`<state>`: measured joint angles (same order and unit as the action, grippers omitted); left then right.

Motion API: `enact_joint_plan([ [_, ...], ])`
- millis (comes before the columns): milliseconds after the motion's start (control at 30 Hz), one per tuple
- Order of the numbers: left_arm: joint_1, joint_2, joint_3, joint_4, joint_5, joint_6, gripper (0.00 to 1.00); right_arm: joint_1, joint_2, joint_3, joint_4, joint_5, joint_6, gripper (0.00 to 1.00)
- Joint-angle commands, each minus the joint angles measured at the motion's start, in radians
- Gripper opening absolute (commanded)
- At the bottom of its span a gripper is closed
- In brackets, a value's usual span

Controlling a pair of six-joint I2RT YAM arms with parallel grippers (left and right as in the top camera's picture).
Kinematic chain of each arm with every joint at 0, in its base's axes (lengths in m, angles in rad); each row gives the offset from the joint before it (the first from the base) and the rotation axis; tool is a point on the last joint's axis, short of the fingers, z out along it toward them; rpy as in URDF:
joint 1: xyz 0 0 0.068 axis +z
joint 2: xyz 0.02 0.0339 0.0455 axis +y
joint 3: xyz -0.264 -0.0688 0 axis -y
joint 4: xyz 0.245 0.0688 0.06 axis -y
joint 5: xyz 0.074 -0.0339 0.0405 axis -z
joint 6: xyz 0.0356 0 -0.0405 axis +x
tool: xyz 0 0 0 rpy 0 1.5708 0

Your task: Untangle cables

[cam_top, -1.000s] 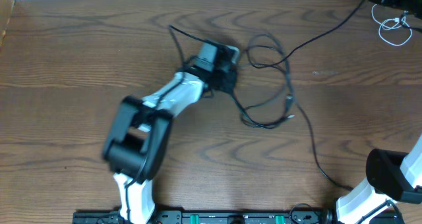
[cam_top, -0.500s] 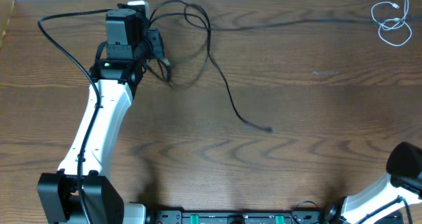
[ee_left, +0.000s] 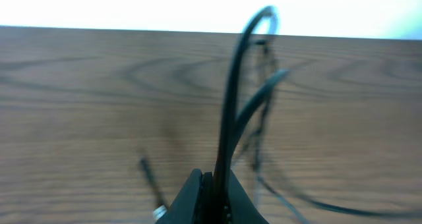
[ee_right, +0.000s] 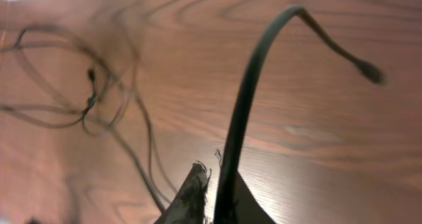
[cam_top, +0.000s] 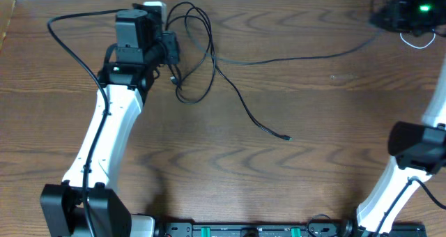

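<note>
Here, both claws are clamped on the two tangled black cables [ee_left: 223, 118]. The left claw [ee_left: 211, 192] has its fingers pressed together on a cable, which rises straight out of the grip and arches over. A cluster of loops [ee_right: 89, 104] hangs just beside and below this claw, near the far edge of the desk [cam_top: 313, 188].

The right claw [ee_right: 212, 196] is likewise closed on a cable, close to one plug [ee_right: 372, 71], which curls up and over to that claw's right. Between the two claws a cable runs in one shallow span. It is probably held this way so that drawing the claws apart pulls slack out of the loops.

Another end [cam_top: 286, 136] lies free on the desk, well apart from both claws, on the robot's side. The white cable [cam_top: 420, 43] sits just beside the right claw, largely hidden by it, and appears separate from the black ones. By this reading, the loops at the left claw are what remains to be opened.
</note>
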<state>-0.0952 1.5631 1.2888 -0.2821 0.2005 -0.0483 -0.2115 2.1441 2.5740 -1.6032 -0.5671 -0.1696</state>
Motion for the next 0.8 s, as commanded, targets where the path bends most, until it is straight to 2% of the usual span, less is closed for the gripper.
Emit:
enact_joint_plan([
  [0,-0.042,-0.11,0.01,-0.005,0.08,-0.01,0.07,0.095,0.035,0.007,0.002,0.065,-0.053,0.18],
  [167,-0.06,-0.23,0.01,-0.036,0.128,-0.048,0.07,0.156,0.063,0.007,0.006,0.086,-0.044,0.65],
  [233,-0.06,-0.254,0.01,-0.039,0.162,-0.06,0.07,0.166,0.061,0.007,0.016,0.069,-0.045,0.79],
  [367,-0.06,-0.274,0.01,-0.024,0.204,-0.093,0.07,0.193,0.061,0.007,0.023,-0.048,-0.076,0.81],
  [567,-0.059,-0.275,0.01,0.041,0.216,-0.193,0.07,0.283,0.065,0.002,0.056,-0.058,-0.078,0.79],
  [767,-0.056,-0.275,0.01,0.058,0.24,-0.332,0.07,0.407,0.067,-0.106,0.227,-0.144,-0.078,0.79],
])
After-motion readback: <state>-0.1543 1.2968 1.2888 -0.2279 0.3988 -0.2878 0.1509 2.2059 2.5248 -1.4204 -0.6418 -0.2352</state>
